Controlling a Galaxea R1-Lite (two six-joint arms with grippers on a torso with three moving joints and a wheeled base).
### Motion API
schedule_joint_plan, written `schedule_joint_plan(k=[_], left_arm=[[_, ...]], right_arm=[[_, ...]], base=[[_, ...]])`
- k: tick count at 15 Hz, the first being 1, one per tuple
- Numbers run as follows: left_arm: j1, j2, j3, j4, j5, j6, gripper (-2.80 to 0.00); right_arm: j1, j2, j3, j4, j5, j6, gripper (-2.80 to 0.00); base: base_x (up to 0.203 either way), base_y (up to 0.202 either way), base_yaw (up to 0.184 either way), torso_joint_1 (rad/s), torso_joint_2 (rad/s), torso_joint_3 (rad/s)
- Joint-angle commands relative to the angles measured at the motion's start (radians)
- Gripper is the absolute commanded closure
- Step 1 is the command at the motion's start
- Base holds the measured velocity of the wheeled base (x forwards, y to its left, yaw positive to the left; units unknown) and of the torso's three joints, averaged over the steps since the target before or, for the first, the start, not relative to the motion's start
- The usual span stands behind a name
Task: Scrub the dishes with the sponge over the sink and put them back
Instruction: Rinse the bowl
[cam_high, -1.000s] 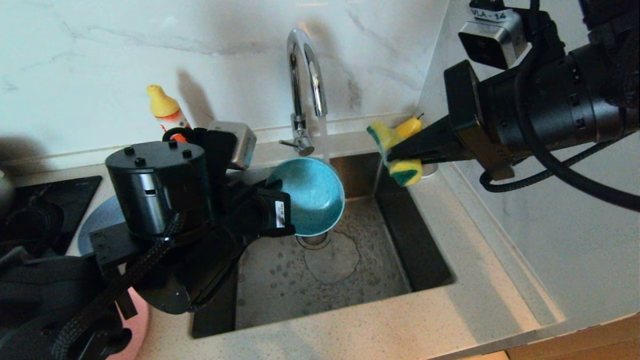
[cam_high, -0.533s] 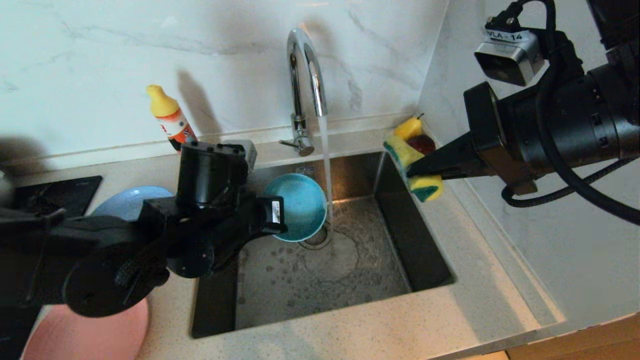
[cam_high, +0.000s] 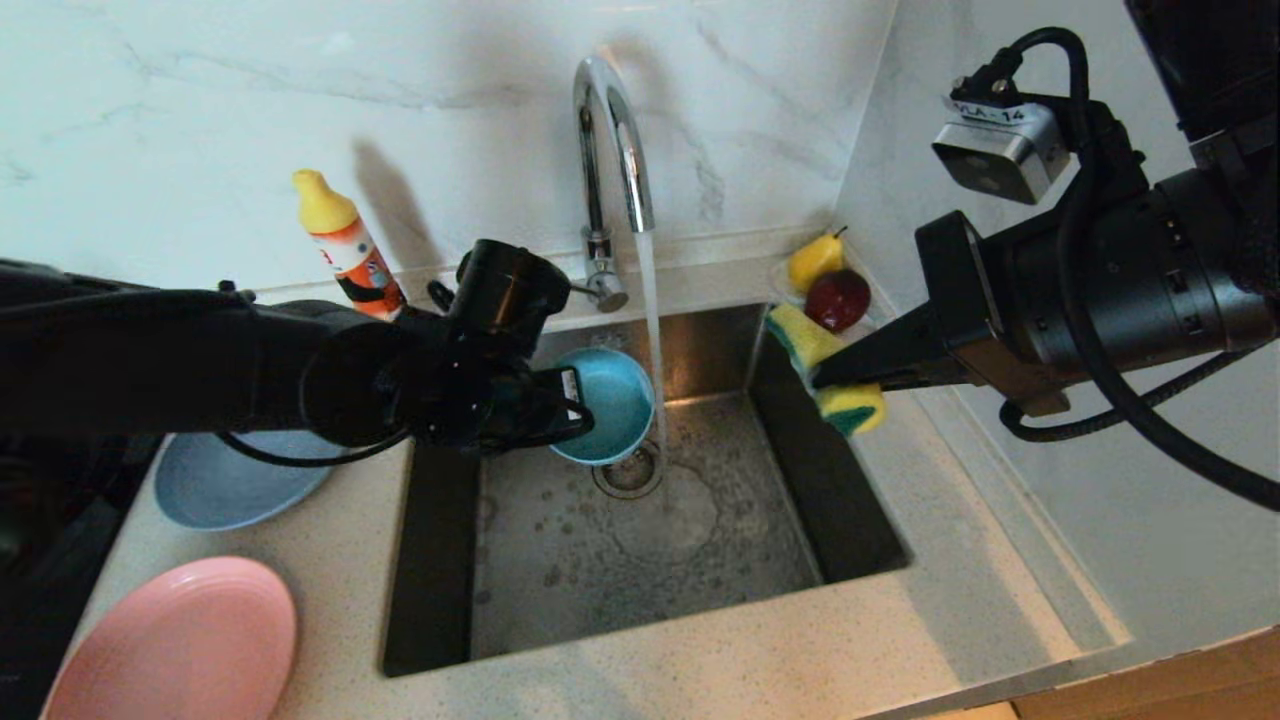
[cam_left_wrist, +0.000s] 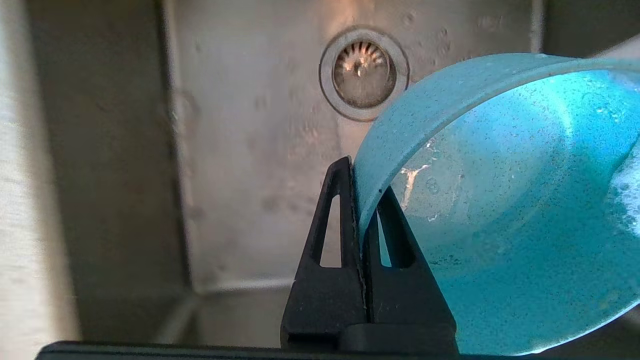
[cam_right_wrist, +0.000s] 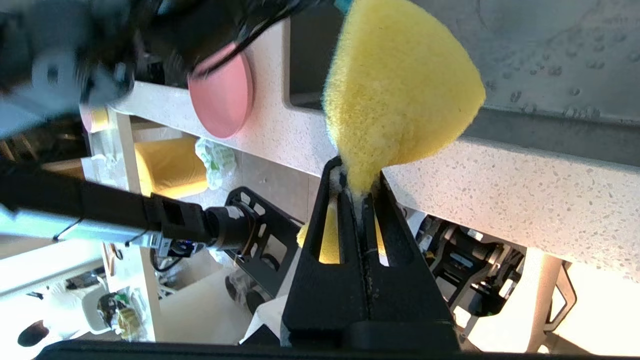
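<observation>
White marble wall and a speckled countertop (cam_high: 960, 560) are framing this one, with the tap (cam_high: 610, 150) running water down into the sink (cam_high: 650, 540). Over the basin the left gripper (cam_high: 570, 405) is pinching the rim of the teal-blue bowl (cam_high: 610, 410), tipped on its side right next to the stream, above the drain strainer (cam_high: 628, 478). At the sink's right edge the right gripper (cam_high: 830, 372) is squeezing the sponge (cam_high: 830, 375). Both the light-blue plate (cam_high: 225, 485) and the pink plate (cam_high: 170, 645) are sitting on the counter to the left.
</observation>
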Motion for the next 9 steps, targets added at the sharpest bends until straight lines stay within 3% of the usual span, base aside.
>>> schedule_joint_plan(k=[1,9], left_arm=[[0.002,0.124,-0.126,0.079,-0.009,-0.055,0.00],[0.002,0.276,-0.304,0.100,-0.034,-0.146,0.00]], right_arm=[[0.002,0.003,0.008,0.006,0.001,0.003,0.00],[0.002,-0.001,0.026,-0.001,0.001,0.001,0.00]], base=[[0.000,0.000,0.000,0.000,0.00,0.000],[0.000,0.000,0.000,0.000,0.00,0.000]])
